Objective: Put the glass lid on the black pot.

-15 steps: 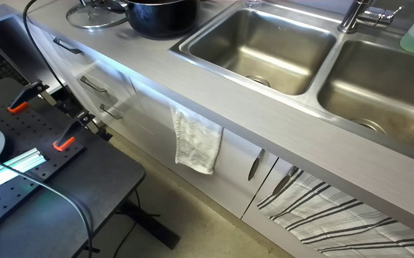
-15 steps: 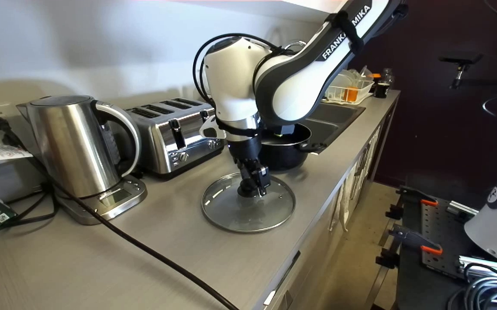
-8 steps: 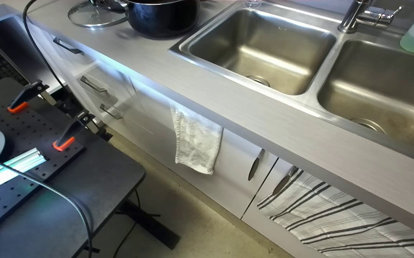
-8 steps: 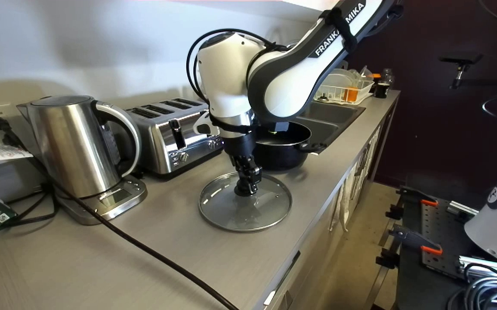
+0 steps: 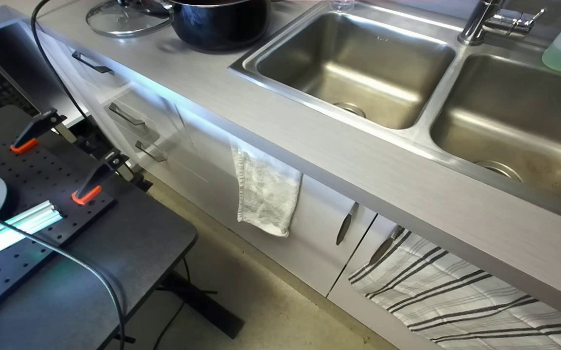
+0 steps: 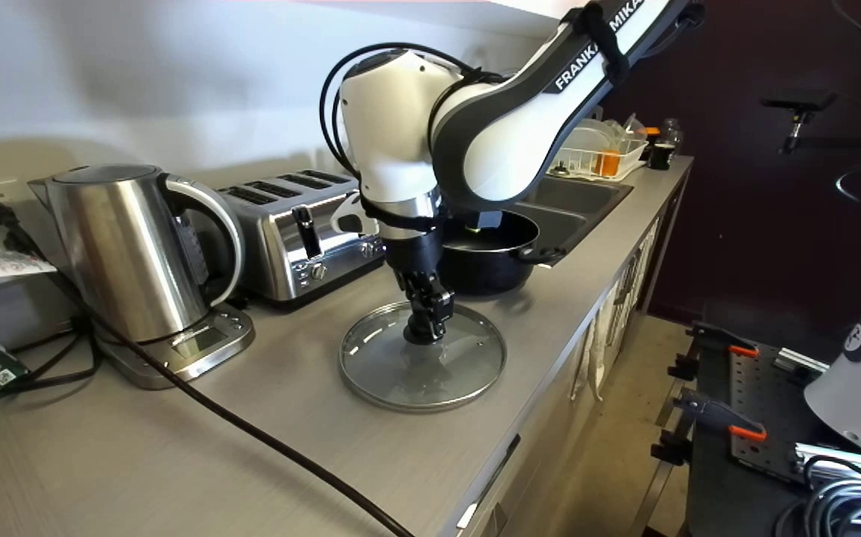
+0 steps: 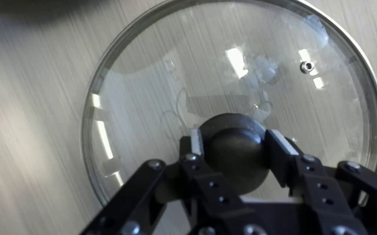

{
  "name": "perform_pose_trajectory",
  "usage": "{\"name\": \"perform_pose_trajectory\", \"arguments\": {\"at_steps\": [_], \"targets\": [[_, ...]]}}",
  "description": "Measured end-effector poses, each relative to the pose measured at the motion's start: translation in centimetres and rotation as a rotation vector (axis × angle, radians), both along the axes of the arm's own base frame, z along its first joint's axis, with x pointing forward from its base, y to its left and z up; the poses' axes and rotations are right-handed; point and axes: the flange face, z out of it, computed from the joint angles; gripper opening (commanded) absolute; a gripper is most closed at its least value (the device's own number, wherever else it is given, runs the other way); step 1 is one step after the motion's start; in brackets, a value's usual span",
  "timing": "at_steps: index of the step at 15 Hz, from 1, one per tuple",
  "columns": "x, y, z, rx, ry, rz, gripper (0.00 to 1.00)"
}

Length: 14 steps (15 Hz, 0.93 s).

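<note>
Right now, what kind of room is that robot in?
Most likely a kitchen: there's a steel double sink, a toaster and a shiny kettle. Whether it's in somebody's home or somewhere like an office, I can't tell.

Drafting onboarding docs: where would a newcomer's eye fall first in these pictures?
Probably on the white arm in an exterior view, angled down from upper right, its gripper closed on the dark knob of the clear glass lid. Next, behind the lid there, the uncovered black pot, and on the left the shiny steel kettle. In an exterior view, the steel double sink stands out at upper right.
</note>
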Motion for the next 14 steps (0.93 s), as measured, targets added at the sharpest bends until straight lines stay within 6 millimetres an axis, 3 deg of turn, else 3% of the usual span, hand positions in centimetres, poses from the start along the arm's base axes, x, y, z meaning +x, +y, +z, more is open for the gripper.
{"name": "perform_pose_trajectory", "arguments": {"at_steps": [7, 14], "targets": [[-2.9, 1.5, 5.0, 0.025, -0.046, 0.032, 0.25], [-4.5, -1.0, 11.6, 0.044, -0.098, -0.033, 0.25]]}}
